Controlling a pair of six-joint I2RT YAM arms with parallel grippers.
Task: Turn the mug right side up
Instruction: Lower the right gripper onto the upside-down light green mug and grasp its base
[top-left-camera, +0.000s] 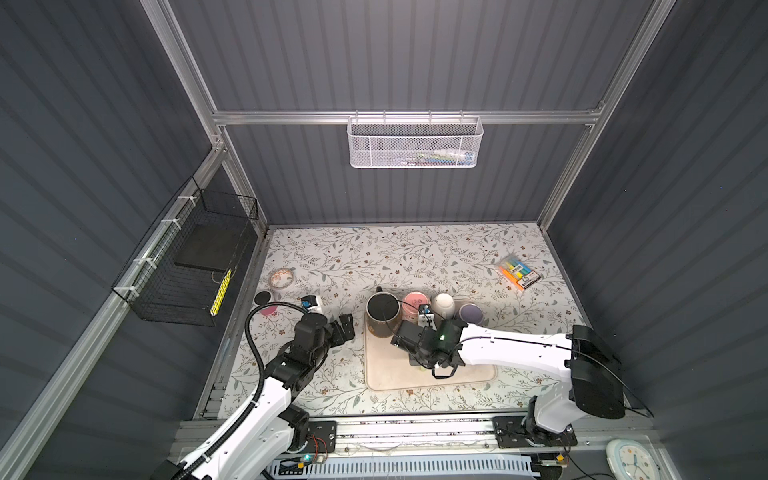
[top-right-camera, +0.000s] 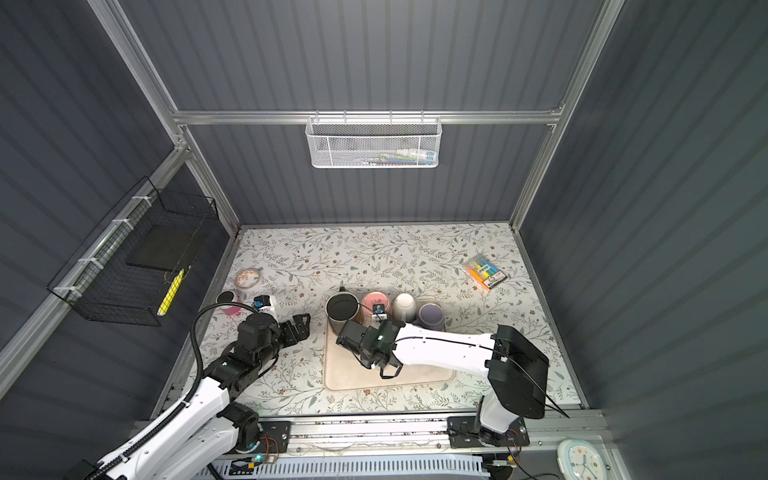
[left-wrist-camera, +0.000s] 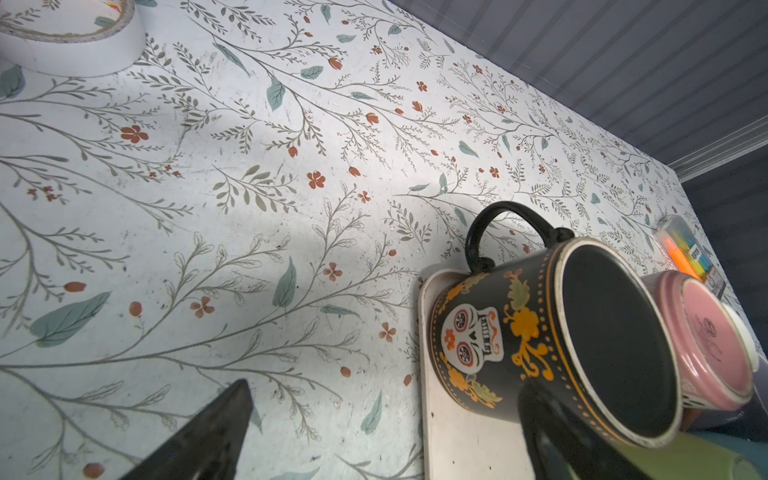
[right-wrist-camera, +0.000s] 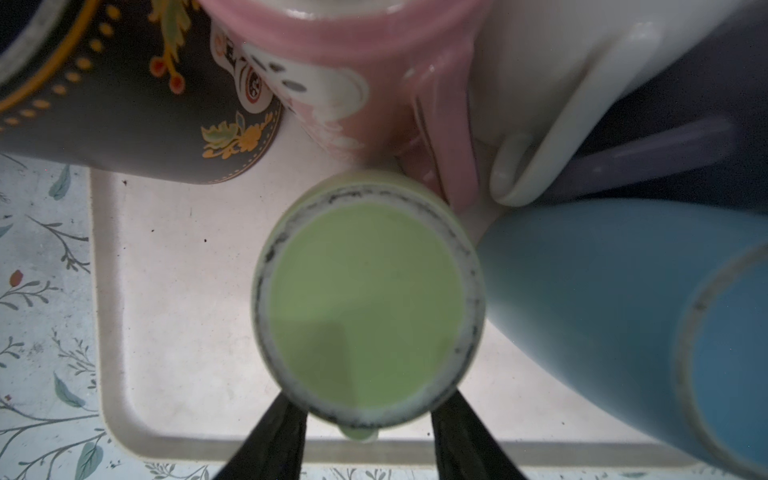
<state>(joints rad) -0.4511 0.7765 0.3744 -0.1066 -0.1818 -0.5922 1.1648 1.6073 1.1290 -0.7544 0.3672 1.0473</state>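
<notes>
Floral tabletop (top-left-camera: 415, 257), beige tray (right-wrist-camera: 166, 291), upside-down green mug (right-wrist-camera: 365, 299) between fingers of right tool (right-wrist-camera: 372, 397), cannot tell whether clamped

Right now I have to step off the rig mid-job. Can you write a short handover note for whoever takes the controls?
Left gripper: open and empty, over the table to the left of the tray.
Right gripper: fingers straddle the green mug; I cannot tell whether the grip is firm.
Green mug: upside down on the tray, base up, between the black skull mug and the blue mug.
Done: right arm is in place at the mug.
Left: secure the grip, lift, flip the mug rim up, set it down.
</notes>
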